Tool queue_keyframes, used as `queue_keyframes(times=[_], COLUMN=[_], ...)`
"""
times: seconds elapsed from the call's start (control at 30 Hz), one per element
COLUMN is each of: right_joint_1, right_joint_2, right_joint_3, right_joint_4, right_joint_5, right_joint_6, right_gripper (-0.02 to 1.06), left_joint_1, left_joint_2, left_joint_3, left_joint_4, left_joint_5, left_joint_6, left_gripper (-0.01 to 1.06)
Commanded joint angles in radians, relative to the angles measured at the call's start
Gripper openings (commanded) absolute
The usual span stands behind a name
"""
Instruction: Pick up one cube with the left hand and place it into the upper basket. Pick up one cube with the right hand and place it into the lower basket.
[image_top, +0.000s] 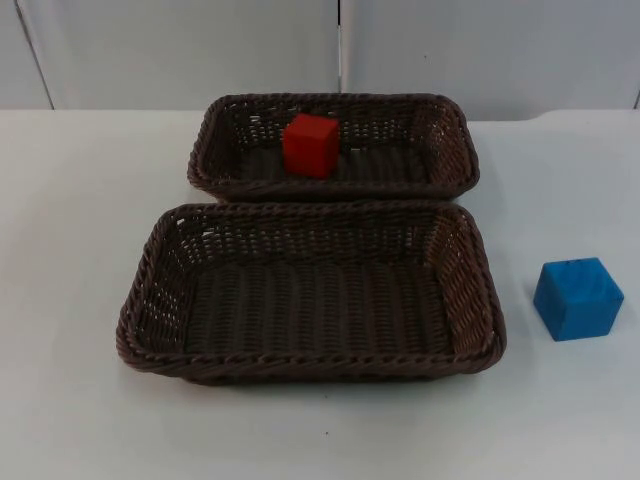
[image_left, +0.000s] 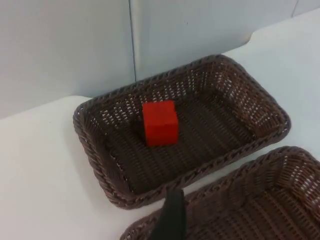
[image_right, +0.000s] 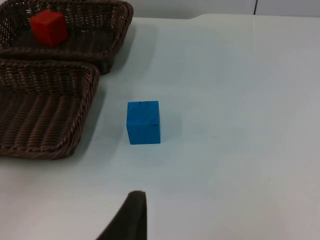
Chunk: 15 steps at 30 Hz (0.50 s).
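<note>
Inside, red cube (image_top: 311, 145) in upper basket (image_top: 450, 150), lower basket (image_top: 160, 290) bare, blue cube (image_top: 578, 298) outside; pincer states untellable.

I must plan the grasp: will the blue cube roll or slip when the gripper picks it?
The blue cube rests on a flat face on the white table, so it probably will not roll. Its flat, matte-looking sides should give the fingers fair grip. It looks rigid.

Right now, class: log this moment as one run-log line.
red cube: in upper basket | blue cube: on table, right of lower basket | lower basket: empty | right-hand step: pending
</note>
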<state>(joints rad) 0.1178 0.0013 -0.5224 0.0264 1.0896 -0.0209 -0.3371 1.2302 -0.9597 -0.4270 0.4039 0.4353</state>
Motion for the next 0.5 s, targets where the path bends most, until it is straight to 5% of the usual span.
queue_keyframes(times=[0.0,0.47], right_joint_1=[-0.004,-0.004], right_joint_2=[-0.001,-0.001], right_joint_3=[0.007,0.007], right_joint_4=[-0.001,-0.001], right_joint_5=[-0.01,-0.01], right_joint_6=[-0.01,-0.01], right_gripper=[1.05,1.05], left_joint_1=[0.0,0.0], left_joint_2=[-0.036,-0.316], left_joint_3=[0.022,0.215], left_joint_4=[-0.023,-0.034], left_joint_5=[-0.006,0.011], left_joint_6=[-0.005,-0.005], left_gripper=[0.76,0.76])
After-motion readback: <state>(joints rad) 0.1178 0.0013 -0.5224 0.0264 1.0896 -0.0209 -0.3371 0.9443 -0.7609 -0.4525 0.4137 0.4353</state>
